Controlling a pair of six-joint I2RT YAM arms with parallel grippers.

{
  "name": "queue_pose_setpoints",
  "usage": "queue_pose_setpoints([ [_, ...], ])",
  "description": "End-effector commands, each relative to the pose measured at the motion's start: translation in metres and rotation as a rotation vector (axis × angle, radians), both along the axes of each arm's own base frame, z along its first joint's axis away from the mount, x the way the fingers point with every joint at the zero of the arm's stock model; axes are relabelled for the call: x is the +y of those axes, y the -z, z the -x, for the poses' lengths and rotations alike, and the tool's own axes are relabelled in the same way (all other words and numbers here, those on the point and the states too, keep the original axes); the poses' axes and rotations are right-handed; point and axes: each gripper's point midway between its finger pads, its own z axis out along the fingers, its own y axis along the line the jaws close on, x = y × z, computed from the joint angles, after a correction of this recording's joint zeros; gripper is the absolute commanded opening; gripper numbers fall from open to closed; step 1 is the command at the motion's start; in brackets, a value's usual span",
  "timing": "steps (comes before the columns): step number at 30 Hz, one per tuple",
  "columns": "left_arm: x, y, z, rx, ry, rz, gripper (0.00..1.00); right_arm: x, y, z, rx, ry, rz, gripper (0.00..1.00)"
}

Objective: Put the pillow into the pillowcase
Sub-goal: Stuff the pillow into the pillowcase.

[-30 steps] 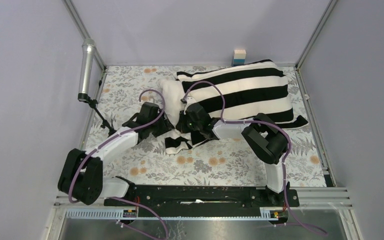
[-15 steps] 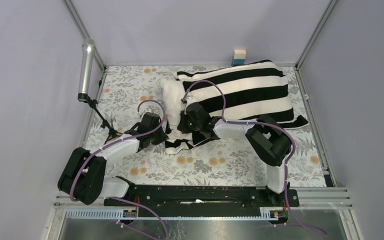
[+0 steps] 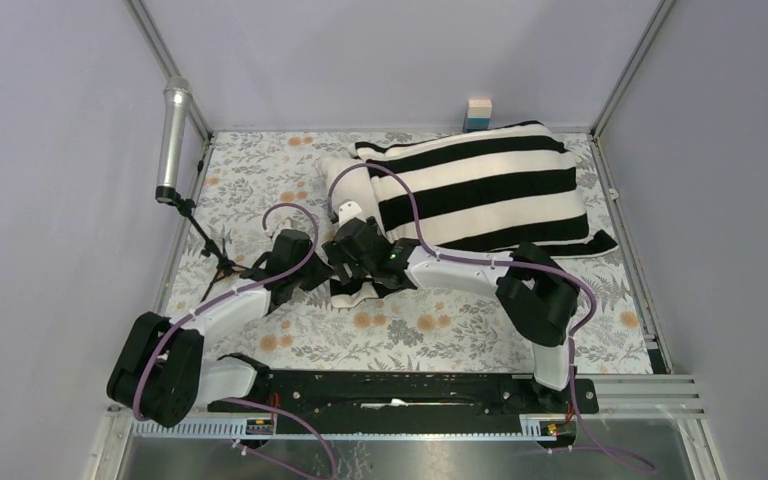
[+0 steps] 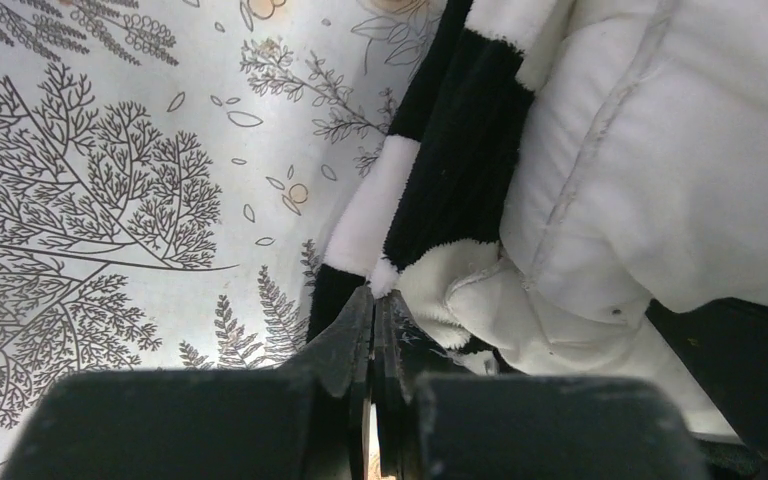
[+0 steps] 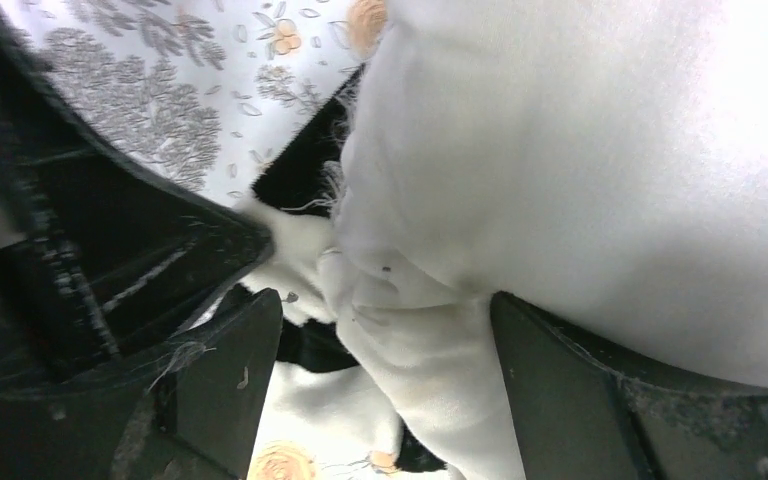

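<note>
right pincer (image 5: 380, 325) has slid left and spread around the pillow (image 5: 580, 150) — left pincer (image 4: 372, 312) closed at the pillowcase (image 4: 460, 160) edge

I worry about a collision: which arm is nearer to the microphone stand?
Left. The left arm lies just beside the foot of the microphone stand; the right arm is farther right, beyond the left one.

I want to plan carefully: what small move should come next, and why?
Probably close the right end effector on the pillow corner: its jaws stand open around that white fabric, while the left end effector seems to pinch the pillowcase hem.
</note>
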Motion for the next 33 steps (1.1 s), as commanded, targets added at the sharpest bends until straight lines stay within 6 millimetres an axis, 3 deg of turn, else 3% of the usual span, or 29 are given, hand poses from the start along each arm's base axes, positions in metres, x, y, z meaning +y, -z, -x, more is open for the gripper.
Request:
queue_pose_setpoints([
  [1,0.007,-0.013,-0.004,-0.035,-0.040,0.026,0.00,-0.054,0.024,-0.021,-0.094,0.099,0.337,0.84],
  [5,0.005,-0.026,-0.008,-0.065,-0.039,0.053,0.00,-0.074,0.060,-0.020,-0.070,0.116,0.499,0.83],
  [6,0.005,-0.028,-0.008,-0.069,-0.035,0.056,0.00,-0.076,0.065,-0.023,-0.071,0.124,0.527,0.77],
  [7,0.005,-0.029,-0.008,-0.069,-0.034,0.055,0.00,-0.080,0.071,-0.026,-0.059,0.135,0.555,0.68],
  [9,0.007,-0.030,-0.007,-0.073,-0.037,0.049,0.00,-0.091,0.081,-0.034,-0.011,0.191,0.564,0.26],
  [10,0.008,-0.029,-0.006,-0.071,-0.036,0.044,0.00,-0.096,0.083,-0.038,0.024,0.214,0.537,0.14],
  [12,0.009,-0.026,-0.004,-0.062,-0.035,0.039,0.00,-0.101,0.084,-0.042,0.108,0.256,0.412,0.01],
  [16,0.010,-0.014,0.000,-0.036,-0.026,0.022,0.00,-0.071,0.067,-0.031,0.417,0.180,-0.213,0.00],
  [20,0.010,-0.008,-0.001,-0.019,-0.005,-0.002,0.00,-0.070,0.033,-0.034,0.531,0.184,-0.657,0.00],
  [25,0.005,-0.009,-0.007,-0.015,0.038,-0.025,0.00,-0.067,-0.002,-0.033,0.482,0.158,-0.831,0.00],
  [30,-0.008,-0.029,-0.018,-0.038,0.100,-0.021,0.00,-0.065,0.001,-0.032,0.510,0.172,-0.861,0.00],
  [33,-0.008,-0.031,-0.020,-0.033,0.103,-0.042,0.00,-0.075,0.012,-0.035,0.499,0.253,-0.850,0.00],
])
